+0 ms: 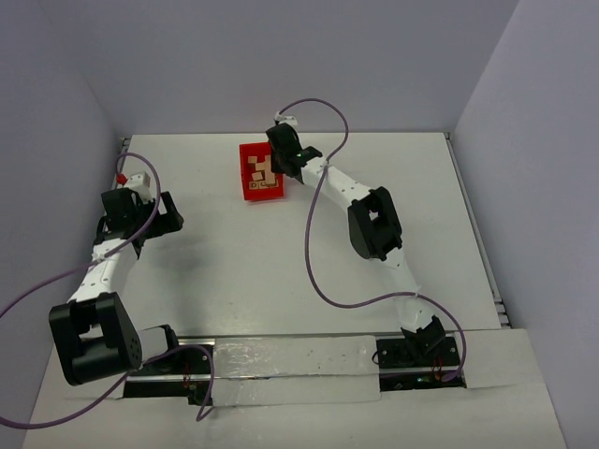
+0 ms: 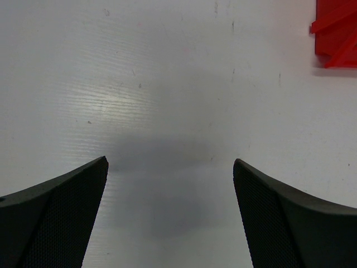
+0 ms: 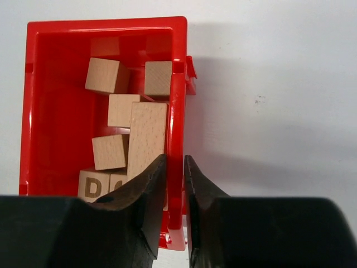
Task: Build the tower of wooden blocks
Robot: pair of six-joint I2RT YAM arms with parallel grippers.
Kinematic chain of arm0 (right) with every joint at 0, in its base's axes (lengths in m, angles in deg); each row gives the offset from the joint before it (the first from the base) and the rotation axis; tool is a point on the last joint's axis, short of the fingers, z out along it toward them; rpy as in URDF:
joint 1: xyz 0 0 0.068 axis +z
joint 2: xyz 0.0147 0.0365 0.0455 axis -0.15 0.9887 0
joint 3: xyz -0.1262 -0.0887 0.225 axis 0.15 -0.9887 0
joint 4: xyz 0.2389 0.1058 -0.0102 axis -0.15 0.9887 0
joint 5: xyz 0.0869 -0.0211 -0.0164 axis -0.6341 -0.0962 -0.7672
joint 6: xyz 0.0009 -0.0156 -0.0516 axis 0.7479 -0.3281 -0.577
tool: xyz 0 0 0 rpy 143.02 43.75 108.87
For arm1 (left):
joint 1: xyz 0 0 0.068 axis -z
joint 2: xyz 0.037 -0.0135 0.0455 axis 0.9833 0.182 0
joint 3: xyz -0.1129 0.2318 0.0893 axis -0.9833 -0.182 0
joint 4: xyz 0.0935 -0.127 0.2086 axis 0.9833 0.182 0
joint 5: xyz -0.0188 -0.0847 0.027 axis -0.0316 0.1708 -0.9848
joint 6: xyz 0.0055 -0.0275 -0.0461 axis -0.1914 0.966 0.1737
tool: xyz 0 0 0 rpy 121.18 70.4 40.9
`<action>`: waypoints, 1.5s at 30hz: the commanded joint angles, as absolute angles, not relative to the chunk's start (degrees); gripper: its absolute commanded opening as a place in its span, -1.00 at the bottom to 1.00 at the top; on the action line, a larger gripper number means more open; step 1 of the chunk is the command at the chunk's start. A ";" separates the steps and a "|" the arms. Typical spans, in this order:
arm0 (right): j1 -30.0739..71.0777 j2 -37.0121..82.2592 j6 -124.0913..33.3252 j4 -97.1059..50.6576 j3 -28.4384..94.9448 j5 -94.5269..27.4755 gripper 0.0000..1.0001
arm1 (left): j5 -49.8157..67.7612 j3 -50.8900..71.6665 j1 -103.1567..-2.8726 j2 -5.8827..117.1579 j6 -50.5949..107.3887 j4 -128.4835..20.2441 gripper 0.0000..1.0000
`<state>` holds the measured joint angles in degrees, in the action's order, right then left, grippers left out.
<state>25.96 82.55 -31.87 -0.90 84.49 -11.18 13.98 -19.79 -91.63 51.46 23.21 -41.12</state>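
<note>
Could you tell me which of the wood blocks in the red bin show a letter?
The block lowest and leftmost in the red bin in the right wrist view: it bears a dark D; the one just right of it shows part of a letter too.

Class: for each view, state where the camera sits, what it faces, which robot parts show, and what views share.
Top external: above and behind, looking down on the white table and red plastic bin; both arms show.
Left wrist: faces the table, bin corner at top right; open left gripper shows.
Right wrist: faces down into the bin's wooden blocks; right gripper clamps its wall.
Shared: all three see the bin.
</note>
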 commanded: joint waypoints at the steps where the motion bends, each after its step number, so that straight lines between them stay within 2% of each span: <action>1: 25.10 82.70 -32.63 1.05 85.25 -11.06 -0.57 | 13.43 -17.04 -91.99 51.63 23.06 -40.77 0.99; 3: 24.95 82.14 -32.76 1.22 84.27 -10.85 -0.65 | 13.26 -17.02 -91.99 51.49 23.03 -40.74 0.99; 6: 24.85 80.03 -33.47 2.19 80.98 -8.76 -1.00 | 13.01 -17.16 -92.07 50.96 22.78 -40.69 0.99; 9: 24.42 77.51 -33.56 2.90 77.33 -8.22 -1.00 | 12.84 -17.22 -92.06 50.72 22.71 -40.77 0.99; 17: 21.82 54.39 -39.75 -4.10 46.25 -8.03 -1.00 | 14.92 -16.52 -92.00 51.07 22.53 -40.33 0.99; 24: 18.98 41.75 -42.44 -4.41 30.51 -9.15 -1.00 | 16.10 -16.26 -91.99 50.79 22.17 -39.80 0.98; 27: 17.74 40.20 -42.35 -4.70 26.97 -9.89 -0.97 | 16.40 -16.43 -91.99 50.46 21.92 -39.80 0.98; 29: 16.13 39.84 -41.81 -4.71 25.51 -11.43 -0.79 | 16.79 -16.55 -91.99 50.28 21.83 -39.71 0.99; 32: 14.63 40.74 -41.14 -4.99 24.94 -14.26 -0.63 | 16.86 -16.32 -92.02 50.15 21.69 -39.29 0.99; 34: 13.54 41.68 -40.80 -5.33 25.24 -16.16 -0.39 | 16.72 -16.33 -92.01 49.72 21.42 -39.02 0.99; 36: 12.75 42.93 -40.77 -5.53 25.47 -17.50 -0.30 | 16.71 -16.51 -92.08 49.24 21.22 -39.01 0.99; 45: 11.33 45.25 -41.39 -7.38 26.21 -17.69 -0.34 | 16.79 -16.89 -92.08 49.31 21.12 -39.12 0.99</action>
<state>11.91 44.42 -40.78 -5.71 25.76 -17.82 15.70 -18.76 -91.63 49.99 21.88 -38.92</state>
